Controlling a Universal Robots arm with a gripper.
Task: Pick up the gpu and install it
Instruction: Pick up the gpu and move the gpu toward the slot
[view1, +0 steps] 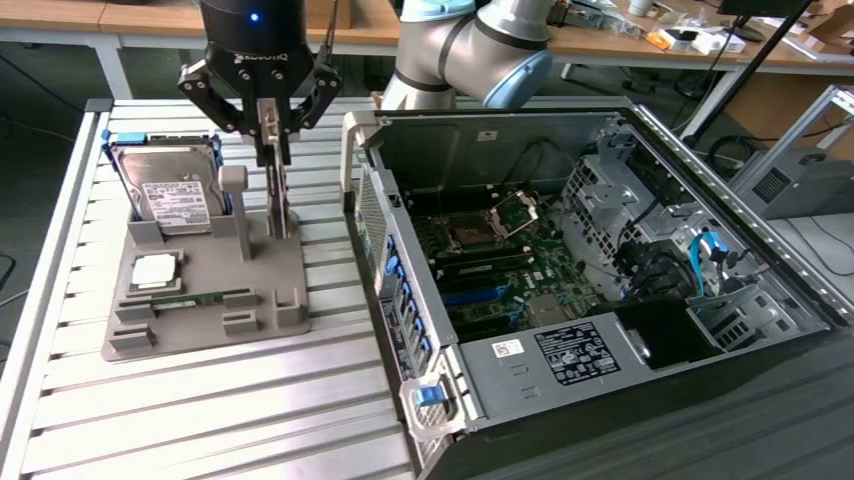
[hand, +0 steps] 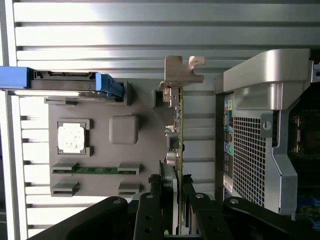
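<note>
The gpu (view1: 278, 205) is a thin green card standing on its edge on the grey holder (view1: 274, 275), by the holder's side nearest the computer case. My gripper (view1: 274, 160) reaches down onto its upper edge and is shut on it, one finger on each face. In the wrist view the gpu (hand: 178, 125) shows edge-on, with its silver end bracket (hand: 181, 72) at the far end. My gripper (hand: 178, 202) clamps the near end. The card's lower edge still looks level with the holder.
The open computer case (view1: 574, 250) lies at the exterior view's right, with its motherboard (view1: 494, 280) exposed. The holder also carries a hard drive (view1: 167, 195), a CPU (view1: 154, 268) and a memory stick (view1: 200, 298). The slatted metal table (view1: 214, 410) stretches toward the front.
</note>
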